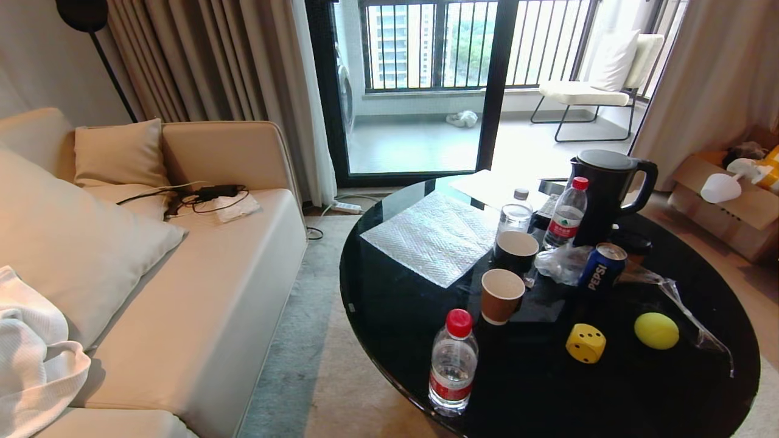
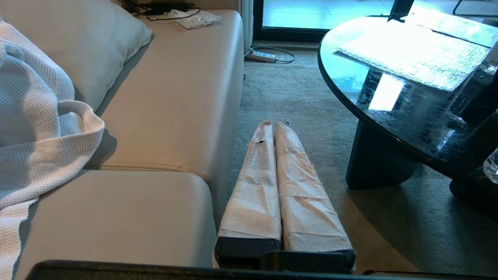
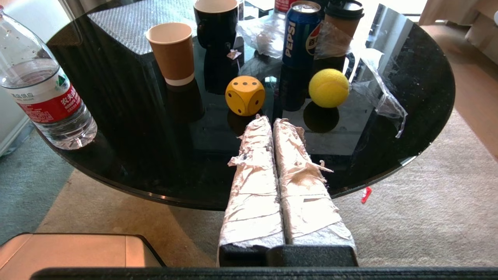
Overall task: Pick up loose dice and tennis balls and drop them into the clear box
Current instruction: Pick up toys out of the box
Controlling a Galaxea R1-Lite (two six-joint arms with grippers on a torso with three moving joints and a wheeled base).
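Grippers idling: left gripper (image 2: pixel 275 125) and right gripper (image 3: pixel 269 119) both pressed closed, holding nothing. Yellow die (image 1: pixel 585 343) sitting near right on black table (image 1: pixel 389 292), tennis ball (image 1: pixel 656 330) lying just right of it.

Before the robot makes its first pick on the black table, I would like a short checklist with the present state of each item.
1. Yellow die is loose and reachable on the round table: ok.
2. Tennis ball lies free, apart from the die: ok, though crumpled clear plastic film lies close beside it.
3. Right gripper is empty: ok, shut, near the table's edge facing the die.
4. Right gripper is open for a grasp: not ok.
5. Left gripper is out of the way: ok, shut, high over the gap between sofa and table.
6. Clear box is located: not ok, none in view.
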